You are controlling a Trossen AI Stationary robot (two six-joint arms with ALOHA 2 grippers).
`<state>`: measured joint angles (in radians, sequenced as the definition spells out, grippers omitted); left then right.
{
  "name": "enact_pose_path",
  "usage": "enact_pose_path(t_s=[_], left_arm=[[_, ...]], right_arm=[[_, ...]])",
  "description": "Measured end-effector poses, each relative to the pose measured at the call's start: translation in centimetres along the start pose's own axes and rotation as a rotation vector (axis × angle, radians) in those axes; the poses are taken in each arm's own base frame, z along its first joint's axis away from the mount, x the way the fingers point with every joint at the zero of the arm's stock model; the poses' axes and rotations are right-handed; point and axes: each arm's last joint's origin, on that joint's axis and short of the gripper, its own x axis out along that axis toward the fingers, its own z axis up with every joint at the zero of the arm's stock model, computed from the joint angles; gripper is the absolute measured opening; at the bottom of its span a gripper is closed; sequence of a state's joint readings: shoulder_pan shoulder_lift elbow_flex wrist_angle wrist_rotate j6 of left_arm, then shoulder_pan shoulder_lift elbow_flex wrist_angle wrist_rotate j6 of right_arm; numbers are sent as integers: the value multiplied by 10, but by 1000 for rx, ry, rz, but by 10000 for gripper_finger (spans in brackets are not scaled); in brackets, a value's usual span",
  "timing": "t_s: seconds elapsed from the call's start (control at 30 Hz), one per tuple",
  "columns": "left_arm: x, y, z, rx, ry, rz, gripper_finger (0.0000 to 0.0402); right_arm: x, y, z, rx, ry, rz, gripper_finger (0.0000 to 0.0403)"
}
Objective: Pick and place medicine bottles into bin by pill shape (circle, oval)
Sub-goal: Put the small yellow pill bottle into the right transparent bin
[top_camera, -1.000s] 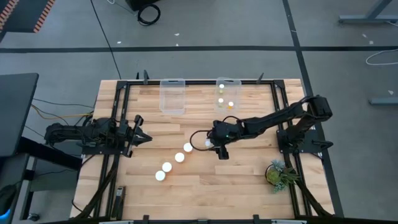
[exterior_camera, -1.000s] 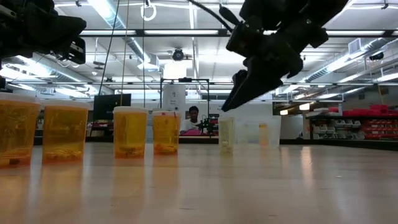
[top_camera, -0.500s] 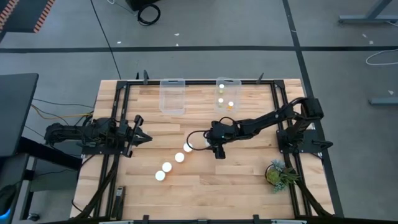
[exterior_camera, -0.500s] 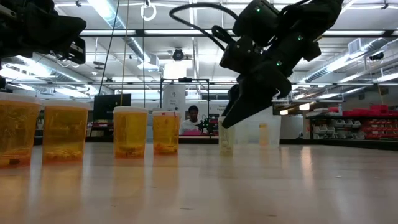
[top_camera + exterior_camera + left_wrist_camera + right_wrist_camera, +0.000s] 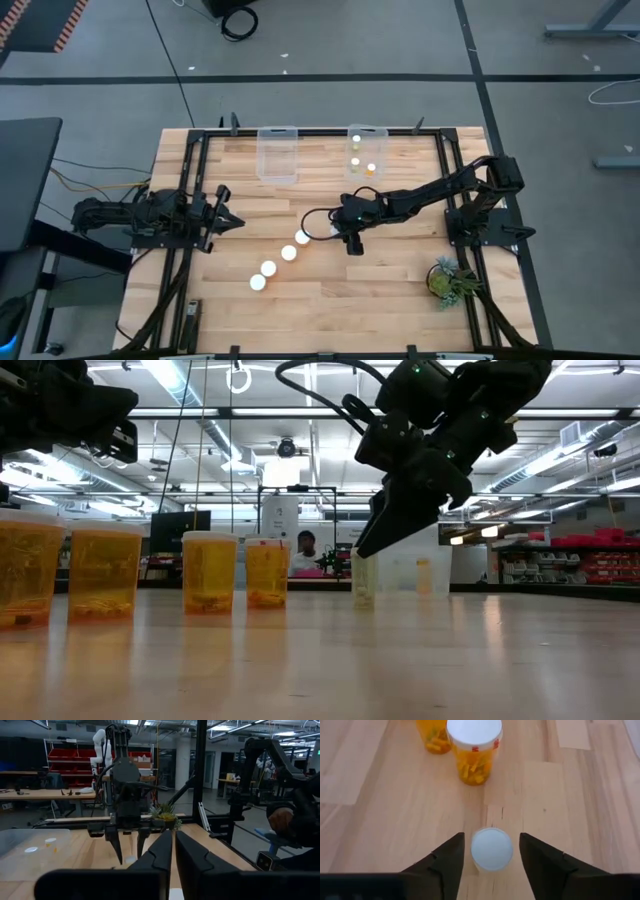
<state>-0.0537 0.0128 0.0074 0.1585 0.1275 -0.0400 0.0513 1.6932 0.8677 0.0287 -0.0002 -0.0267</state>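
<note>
The right gripper (image 5: 491,851) hangs at mid-table with its fingers spread on either side of a white-capped bottle (image 5: 491,849), not touching it, at the end of a diagonal row of bottles (image 5: 279,262), while the left gripper (image 5: 226,219) waits pressed shut at the table's left edge.

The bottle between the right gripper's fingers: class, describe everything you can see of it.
The bottle is small, with a round white cap facing up; from above its body is barely visible. It stands upright on the wooden table, at the end of the diagonal row of bottles. The right gripper hangs over it, one dark finger on each side, with a narrow gap showing, so not gripped.
</note>
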Motion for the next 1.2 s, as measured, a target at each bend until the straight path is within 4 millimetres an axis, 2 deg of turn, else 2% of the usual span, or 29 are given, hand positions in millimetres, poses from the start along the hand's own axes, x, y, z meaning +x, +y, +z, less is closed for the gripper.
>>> enact_pose_path(t_s=[0.37,0.77,1.07,1.2], left_arm=[[0,0,0,0,0,0,28],[0,0,0,0,-1,0,36],[0,0,0,0,0,0,26],[0,0,0,0,-1,0,30]], right_arm=[[0,0,1,-11,1,0,132],[-12,-2,33,-38,56,-27,139],[-28,-14,61,-44,117,-160,140],[-35,-23,67,-34,152,-217,140]])
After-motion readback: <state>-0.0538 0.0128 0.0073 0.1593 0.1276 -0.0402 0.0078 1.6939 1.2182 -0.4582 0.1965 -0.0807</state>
